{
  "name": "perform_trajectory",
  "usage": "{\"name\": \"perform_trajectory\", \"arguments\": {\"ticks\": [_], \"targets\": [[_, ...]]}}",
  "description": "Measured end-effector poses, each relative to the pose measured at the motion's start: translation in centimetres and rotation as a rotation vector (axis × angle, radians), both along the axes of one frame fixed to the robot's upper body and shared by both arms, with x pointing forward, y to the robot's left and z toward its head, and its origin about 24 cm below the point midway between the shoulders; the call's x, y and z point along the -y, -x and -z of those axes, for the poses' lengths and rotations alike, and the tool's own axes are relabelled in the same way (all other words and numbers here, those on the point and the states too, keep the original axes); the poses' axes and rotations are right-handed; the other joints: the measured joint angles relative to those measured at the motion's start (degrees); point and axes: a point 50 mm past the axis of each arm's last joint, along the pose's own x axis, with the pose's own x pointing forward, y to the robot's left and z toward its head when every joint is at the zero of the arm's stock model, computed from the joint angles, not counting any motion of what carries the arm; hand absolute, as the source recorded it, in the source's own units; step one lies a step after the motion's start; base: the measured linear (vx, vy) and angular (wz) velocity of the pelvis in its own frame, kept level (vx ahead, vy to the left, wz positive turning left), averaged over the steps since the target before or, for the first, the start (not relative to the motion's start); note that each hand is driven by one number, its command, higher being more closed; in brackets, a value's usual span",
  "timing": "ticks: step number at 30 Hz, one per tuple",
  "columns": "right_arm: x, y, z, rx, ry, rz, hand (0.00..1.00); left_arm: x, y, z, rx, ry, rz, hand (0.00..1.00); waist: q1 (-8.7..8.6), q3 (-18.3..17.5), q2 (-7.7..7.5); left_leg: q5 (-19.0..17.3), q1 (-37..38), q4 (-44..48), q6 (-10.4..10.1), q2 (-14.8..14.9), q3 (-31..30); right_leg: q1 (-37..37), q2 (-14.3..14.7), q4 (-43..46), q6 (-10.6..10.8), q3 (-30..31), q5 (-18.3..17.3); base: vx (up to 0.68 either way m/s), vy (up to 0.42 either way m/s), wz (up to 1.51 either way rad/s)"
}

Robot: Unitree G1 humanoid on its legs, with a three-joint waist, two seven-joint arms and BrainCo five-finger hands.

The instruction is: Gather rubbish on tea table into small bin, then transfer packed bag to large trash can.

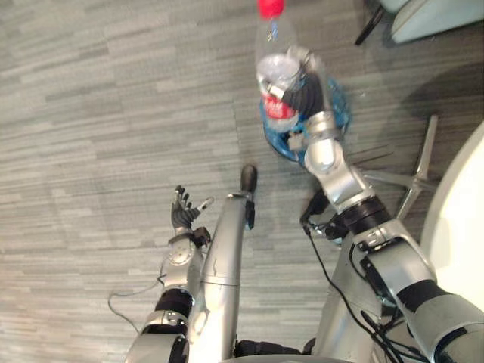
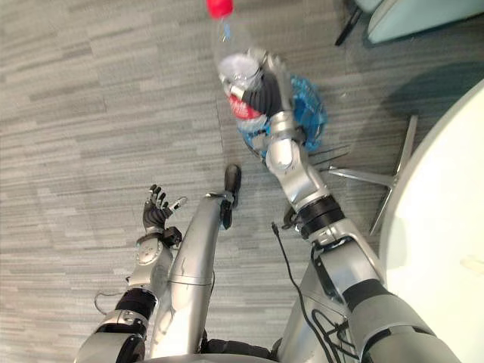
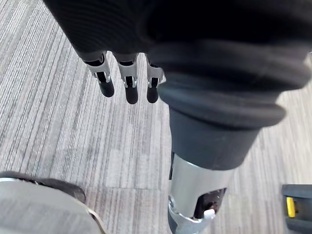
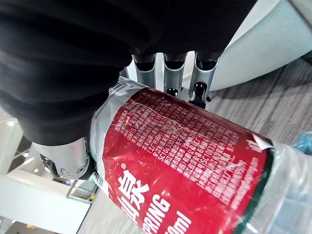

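Note:
My right hand (image 1: 304, 85) is shut on a clear plastic bottle (image 1: 274, 47) with a red label and a red cap, held out in front of me above the floor. In the right wrist view the bottle (image 4: 185, 165) lies across the palm with the fingers (image 4: 174, 74) curled behind it. Right below and beside the hand stands the small bin (image 1: 338, 107), lined with a blue bag; the hand and arm hide most of it. My left hand (image 1: 181, 212) hangs low at the left over the grey floor, its fingers (image 3: 129, 84) straight and holding nothing.
A white round table (image 2: 442, 227) fills the right edge. A chair's silver star base (image 1: 418, 178) spreads on the floor between the table and the bin, and a pale chair (image 1: 432, 15) stands at the top right. Grey plank floor lies to the left.

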Motion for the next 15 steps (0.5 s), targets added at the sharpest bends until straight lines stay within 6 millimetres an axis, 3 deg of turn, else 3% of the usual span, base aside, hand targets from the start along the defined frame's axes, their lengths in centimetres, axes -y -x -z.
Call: {"name": "perform_trajectory", "arguments": {"ticks": [3,8,9,15], "targets": [[1.5,-0.5,-0.1,-0.023,-0.014,0.041,1.00,-0.1,0.0,0.0,0.000,-0.004,0.001,0.00,-0.06,0.1,-0.15,-0.1,-2.4,1.3,0.1,0.0,0.0,-2.6,0.0,1.7,-0.2,0.7,-0.6,-0.03,0.037,0.03],[2.7,-1.8,2.6,-0.155,-0.007,0.088,1.00,-0.2,-0.2,-0.1,-0.002,-0.022,0.015,0.00,-0.20,0.3,-0.55,0.0,-3.4,1.3,0.0,0.1,-0.3,-3.9,0.0,2.6,-0.3,0.6,-1.2,-0.04,0.013,0.02],[2.9,-1.8,3.3,-0.178,-0.001,0.090,0.00,-0.2,-0.1,-0.1,-0.004,-0.023,0.015,0.00,-0.24,0.3,-0.55,0.0,-3.4,1.3,0.0,0.2,-0.3,-4.0,0.1,2.7,-0.2,0.6,-1.3,-0.04,0.007,-0.01],[2.5,-1.8,5.4,-0.236,-0.001,0.078,0.00,-0.4,-0.1,0.0,-0.009,-0.031,0.022,0.00,-0.49,0.3,-0.56,0.1,-3.4,1.3,-0.2,1.0,-0.3,-4.0,0.7,2.5,-0.2,0.4,-1.4,-0.04,0.015,-0.05]]}}
